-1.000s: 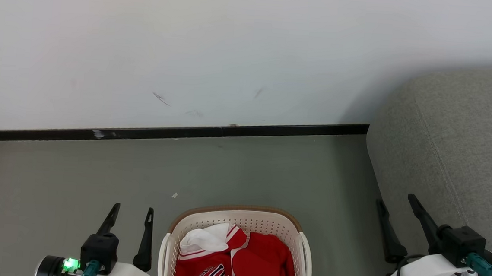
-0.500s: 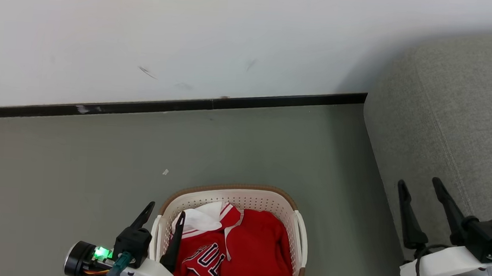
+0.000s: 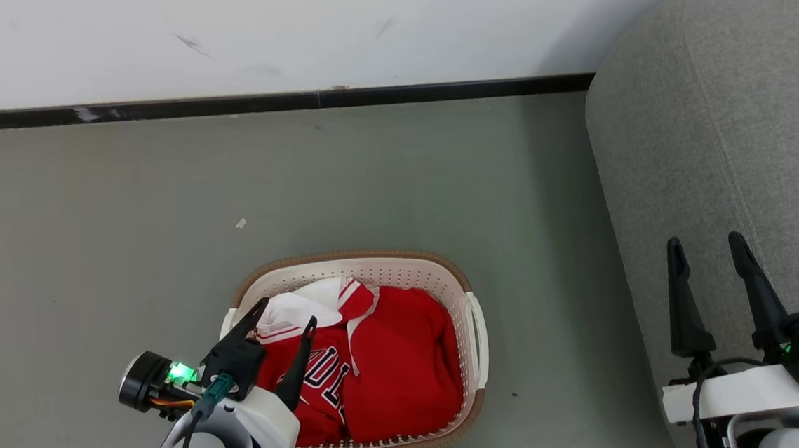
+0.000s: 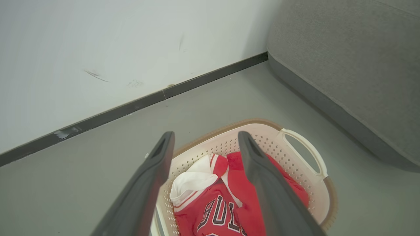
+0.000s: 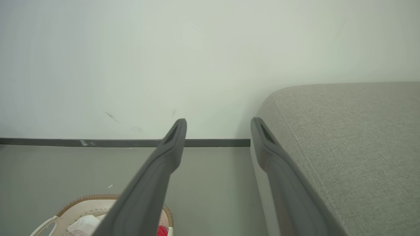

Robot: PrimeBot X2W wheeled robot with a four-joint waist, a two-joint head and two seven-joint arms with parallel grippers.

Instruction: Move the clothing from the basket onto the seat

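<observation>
Clothing (image 3: 400, 364) heaped in basket (image 3: 369, 255) on floor (image 3: 163, 186); bare floor strip between basket rim and sofa (image 3: 729, 134) edge. Left pincer (image 3: 286, 312) spread, over basket's left rim. Right pincer (image 3: 704, 240) spread, over sofa's rounded edge.

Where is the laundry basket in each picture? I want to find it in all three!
Head view: the basket sits low, a little left of the middle.
Left wrist view: the basket is at the lower middle, up close.
Right wrist view: the basket peeks in at the bottom left corner, cut off by the edge.
Shared landmark: the dark baseboard runs behind it in all three.
</observation>
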